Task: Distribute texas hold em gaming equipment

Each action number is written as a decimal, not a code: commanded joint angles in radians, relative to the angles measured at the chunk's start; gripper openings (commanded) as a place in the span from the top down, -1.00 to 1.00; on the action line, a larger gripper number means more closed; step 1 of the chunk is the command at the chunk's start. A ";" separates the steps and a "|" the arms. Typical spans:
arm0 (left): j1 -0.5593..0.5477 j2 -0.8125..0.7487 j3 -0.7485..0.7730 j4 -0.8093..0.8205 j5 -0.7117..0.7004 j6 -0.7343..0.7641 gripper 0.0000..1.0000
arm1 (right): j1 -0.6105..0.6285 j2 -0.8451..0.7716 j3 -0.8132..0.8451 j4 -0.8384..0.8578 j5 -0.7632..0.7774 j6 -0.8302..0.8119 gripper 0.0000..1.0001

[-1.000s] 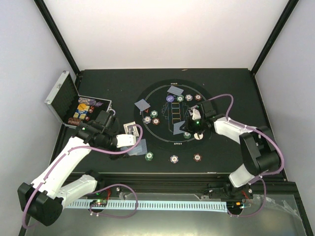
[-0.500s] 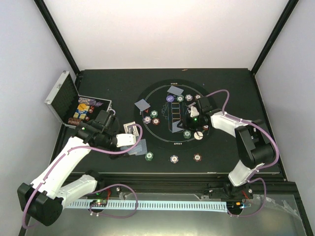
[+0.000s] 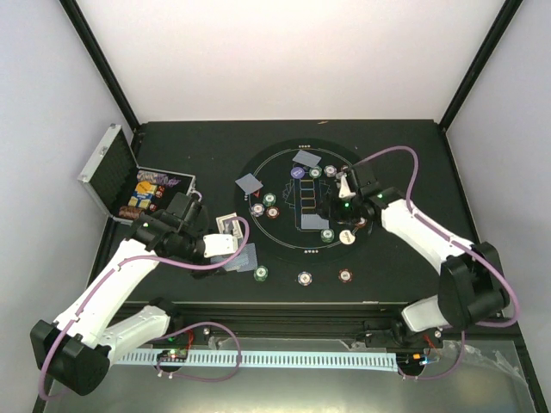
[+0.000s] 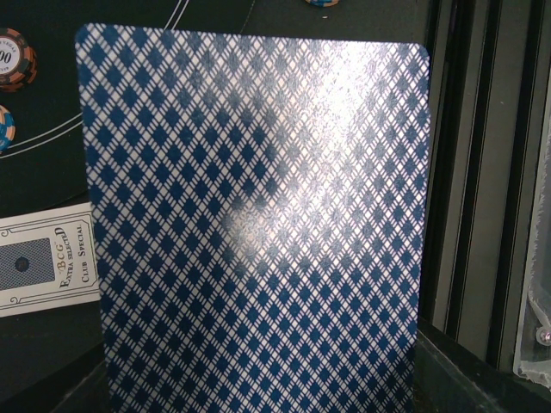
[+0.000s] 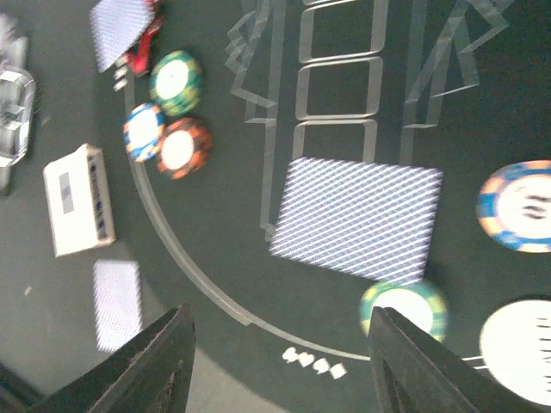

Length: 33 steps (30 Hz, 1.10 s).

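Dealing looks to be the step in hand: the left jaws are pinched shut on a playing card (image 4: 258, 224) whose blue diamond back fills the left wrist view, and from above that card hangs at the end of the left arm (image 3: 129, 267), just off the near-left rim of the round mat (image 3: 284, 163), near the white deck box (image 3: 228, 224) and a green chip (image 3: 261, 274). The right jaws stand apart with nothing between them, hovering over a second card (image 5: 357, 219) that lies flat and face down inside the mat's white line, a green-striped chip (image 5: 403, 308) just beside its near corner and a white button (image 5: 516, 344) close by. To do this well, the right arm (image 3: 422, 232) should probably rise straight up before swinging away, so that neither finger (image 5: 164, 361) drags the loose card or nudges the chips around it; the left arm should bring its card low and level over its spot before letting go, since a thin card released at a tilt is likely to skate across so smooth a surface. The table (image 3: 405, 155) is flat, matte and black, the mat on it black too and marked only by thin pale lines, with other cards and small groups of chips spread over it. A silver case (image 3: 108, 168) stands open at the far left with chips inside, plain white walls and black posts close the space in, and a rail with purple cables runs along the near edge
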 commanded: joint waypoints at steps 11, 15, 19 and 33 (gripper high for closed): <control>-0.002 0.007 0.051 -0.023 0.018 -0.009 0.97 | 0.419 -0.060 -0.114 0.610 -0.346 0.474 -0.52; -0.002 0.006 0.051 -0.024 0.017 -0.009 0.97 | 0.482 -0.003 -0.078 0.637 -0.337 0.489 -0.52; -0.003 0.002 0.046 -0.023 0.016 -0.008 0.97 | 0.519 0.039 -0.072 0.676 -0.337 0.505 -0.52; -0.002 -0.003 0.048 -0.026 0.012 -0.006 0.97 | 0.582 0.222 0.024 0.741 -0.348 0.534 -0.42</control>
